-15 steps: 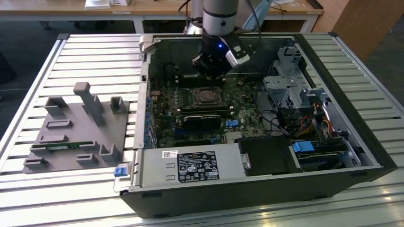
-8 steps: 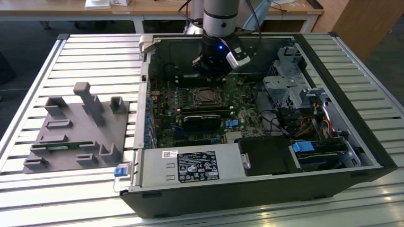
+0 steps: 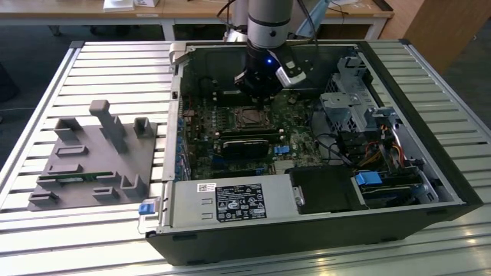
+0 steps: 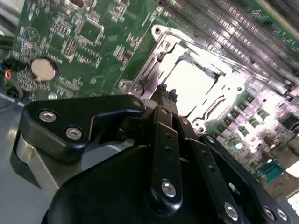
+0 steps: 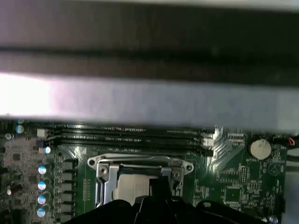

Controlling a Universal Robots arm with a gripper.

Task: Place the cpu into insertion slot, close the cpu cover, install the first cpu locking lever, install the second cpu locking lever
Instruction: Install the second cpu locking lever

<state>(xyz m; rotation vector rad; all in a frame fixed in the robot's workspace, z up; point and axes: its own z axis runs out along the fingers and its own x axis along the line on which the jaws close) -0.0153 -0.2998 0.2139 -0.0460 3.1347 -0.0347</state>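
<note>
Inside the open computer case (image 3: 399, 115), my gripper (image 3: 261, 101) hangs just above the insertion slot (image 3: 249, 117) on the green motherboard. The cpu (image 4: 190, 85) lies in the slot with its silvery top showing. Around it the cpu cover (image 4: 169, 51) lies flat as a metal frame. My black fingers are drawn together, and the gripper (image 4: 167, 91) is at the socket's edge beside the cover. I cannot tell whether a locking lever is pinched there. The first wrist view shows the cpu (image 5: 131, 189) and the cover (image 5: 135, 162) above the gripper (image 5: 156, 185).
A black heatsink module (image 3: 245, 144) sits just in front of the socket. Long memory slots (image 5: 131, 135) and the case wall (image 5: 149, 102) lie behind it. A coin battery (image 4: 42, 69), the drive cage (image 3: 349, 109), the power supply (image 3: 230, 202) and a grey fixture (image 3: 92, 155) are around.
</note>
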